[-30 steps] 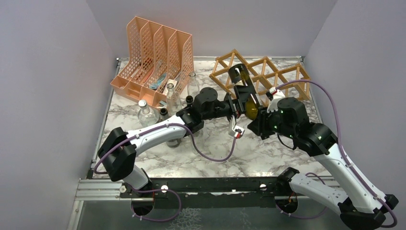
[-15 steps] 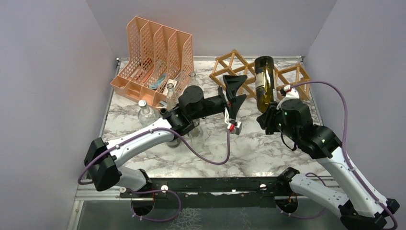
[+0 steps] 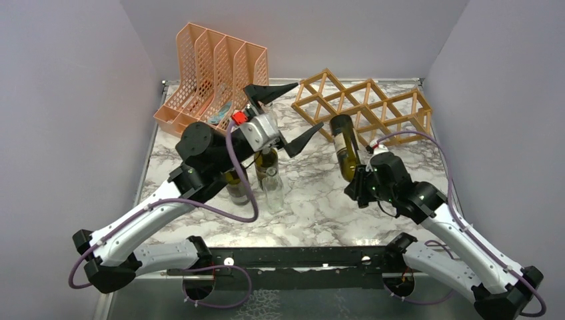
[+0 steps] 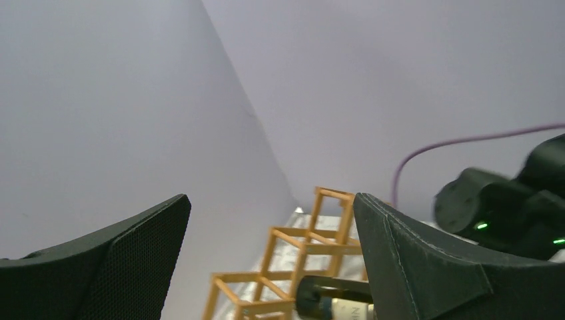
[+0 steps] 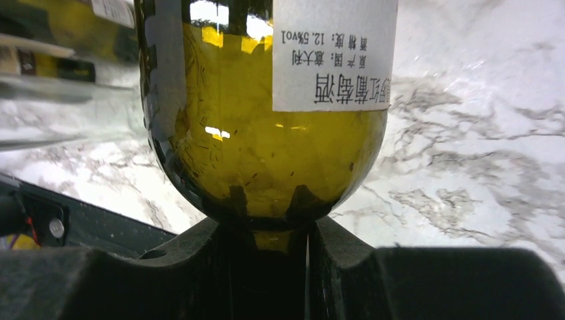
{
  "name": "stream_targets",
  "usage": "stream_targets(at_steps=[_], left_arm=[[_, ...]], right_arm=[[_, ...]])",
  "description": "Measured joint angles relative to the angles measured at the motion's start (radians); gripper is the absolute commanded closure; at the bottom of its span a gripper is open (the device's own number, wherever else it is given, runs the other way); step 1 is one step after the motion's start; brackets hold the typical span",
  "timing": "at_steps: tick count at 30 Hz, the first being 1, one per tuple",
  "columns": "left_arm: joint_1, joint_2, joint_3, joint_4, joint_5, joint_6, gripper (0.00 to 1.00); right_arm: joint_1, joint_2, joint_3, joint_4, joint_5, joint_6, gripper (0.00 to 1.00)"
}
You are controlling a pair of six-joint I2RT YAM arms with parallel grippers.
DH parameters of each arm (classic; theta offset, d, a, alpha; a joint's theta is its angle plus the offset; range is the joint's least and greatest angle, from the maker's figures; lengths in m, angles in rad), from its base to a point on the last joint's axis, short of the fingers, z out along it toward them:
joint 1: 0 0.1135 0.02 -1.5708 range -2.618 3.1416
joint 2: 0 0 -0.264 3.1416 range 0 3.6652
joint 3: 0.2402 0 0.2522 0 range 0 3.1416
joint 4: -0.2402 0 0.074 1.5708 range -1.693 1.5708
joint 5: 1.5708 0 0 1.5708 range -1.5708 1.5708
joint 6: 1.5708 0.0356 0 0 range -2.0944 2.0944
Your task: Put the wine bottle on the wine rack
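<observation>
Aloft, left fingers spread; right fingers clamp tilted wine bottle.

On the wine bottle, the white label, seen upside down, reads "12.5%vol" among Chinese characters.

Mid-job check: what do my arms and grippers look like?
The left arm and right arm have white shells, black joints and a purple cable each. The left gripper and right gripper have black wedge-shaped fingers. A red tag marks the left wrist.
</observation>
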Motion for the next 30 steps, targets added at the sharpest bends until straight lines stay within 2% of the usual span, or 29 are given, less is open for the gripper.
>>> stream_targets(at_steps=[3, 7, 12, 22, 30], left_arm=[[0.0, -0.036, 0.017, -0.073, -0.013, -0.127, 0.01], [0.0, -0.048, 0.031, -0.203, -0.113, -0.277, 0.01], [0.0, -0.068, 0.029, -0.353, -0.246, -0.371, 0.01], [0.0, -0.173, -0.049, -0.408, -0.375, -0.409, 0.01], [0.0, -0.172, -0.067, -0.403, -0.39, -0.403, 0.01]], right_arm=[[0.0, 0.039, -0.049, 0.039, -0.05, 0.001, 0.99], [0.0, 0.099, -0.101, 0.106, -0.085, 0.005, 0.99], [0.0, 0.167, -0.138, 0.19, -0.084, 0.026, 0.99], [0.0, 0.289, -0.146, 0.292, 0.0, 0.098, 0.99], [0.002, 0.361, -0.15, 0.357, 0.053, 0.144, 0.99]])
